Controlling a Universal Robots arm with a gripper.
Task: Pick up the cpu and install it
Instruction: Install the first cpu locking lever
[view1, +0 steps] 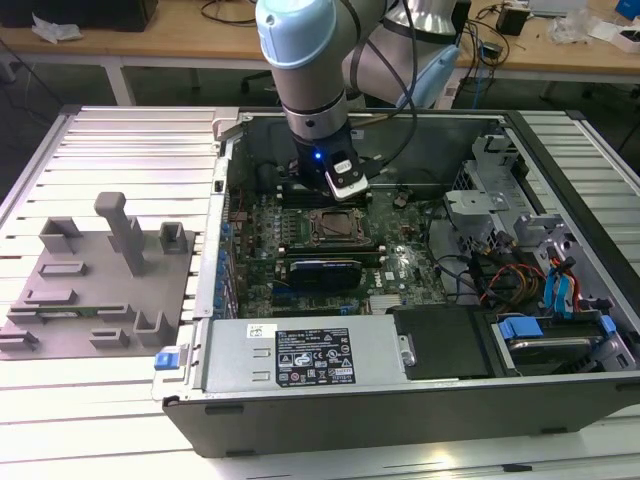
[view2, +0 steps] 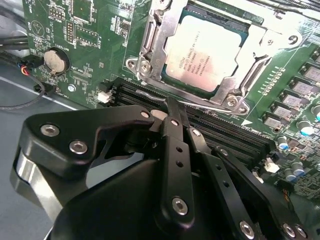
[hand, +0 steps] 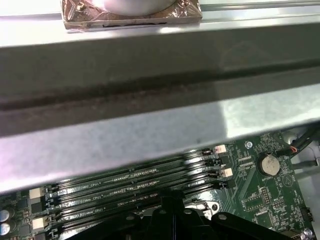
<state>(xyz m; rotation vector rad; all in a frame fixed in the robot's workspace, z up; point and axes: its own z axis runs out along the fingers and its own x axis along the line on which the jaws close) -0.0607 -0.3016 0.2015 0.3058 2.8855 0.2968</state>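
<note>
The cpu (view2: 212, 50) lies flat in its socket on the green motherboard, its pale metal top showing under the closed metal frame (view2: 150, 45). In the exterior view the socket (view1: 340, 228) sits mid-board inside the open computer case. My gripper (view2: 172, 107) is shut, with nothing visibly between its black fingers. Its tips rest at the thin lever wire along the socket's edge, over the black memory slots. In the exterior view the gripper (view1: 325, 188) hangs under the blue-grey arm just behind the socket. The first wrist view catches the gripper (hand: 172, 210) above the memory slots (hand: 135, 192).
A grey moulded tray (view1: 100, 290) lies on the ribbed table at the exterior view's left. A long silver box with a label (view1: 300, 355) lines the case's front. Drive cages with blue tabs (view1: 520, 325) and cables fill the right. The case wall (hand: 160, 100) stands close behind the gripper.
</note>
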